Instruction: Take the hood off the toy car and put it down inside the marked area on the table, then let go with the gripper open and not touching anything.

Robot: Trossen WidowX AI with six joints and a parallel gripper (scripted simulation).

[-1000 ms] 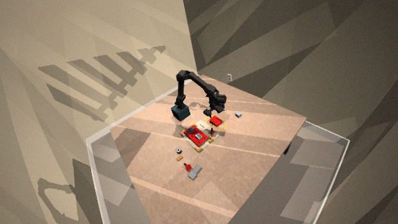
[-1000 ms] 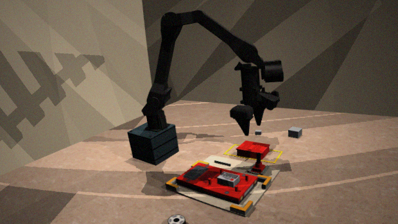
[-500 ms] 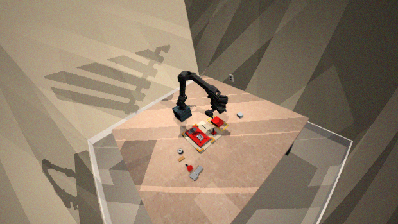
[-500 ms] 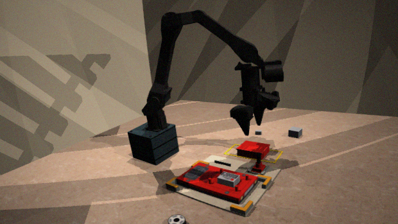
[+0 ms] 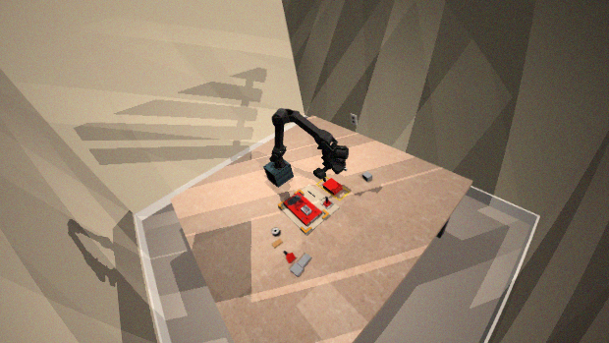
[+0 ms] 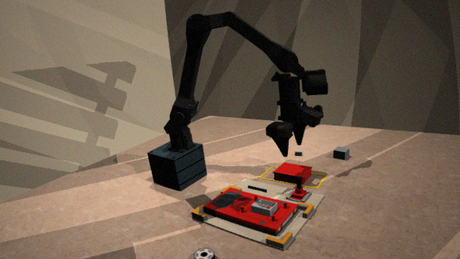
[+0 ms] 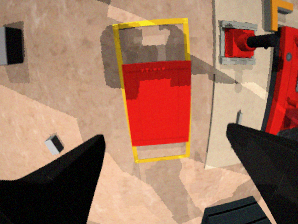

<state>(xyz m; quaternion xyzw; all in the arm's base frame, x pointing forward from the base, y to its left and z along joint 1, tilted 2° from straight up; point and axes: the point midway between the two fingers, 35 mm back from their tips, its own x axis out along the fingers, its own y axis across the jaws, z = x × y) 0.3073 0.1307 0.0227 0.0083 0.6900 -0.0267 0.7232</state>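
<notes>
The red hood lies flat on the table inside the yellow outline of the marked area. In the wrist view its long sides overlap the outline's long lines, so the exact side margins are hard to tell. The black gripper is wide open and empty above the hood, with a visible gap in the exterior view. The toy car has no hood on it, and its grey engine block is exposed.
The car sits on a pale board with orange corner pieces. A red part with a black stick stands beside the outline. A grey block lies farther back. A wheel and several small parts lie in front.
</notes>
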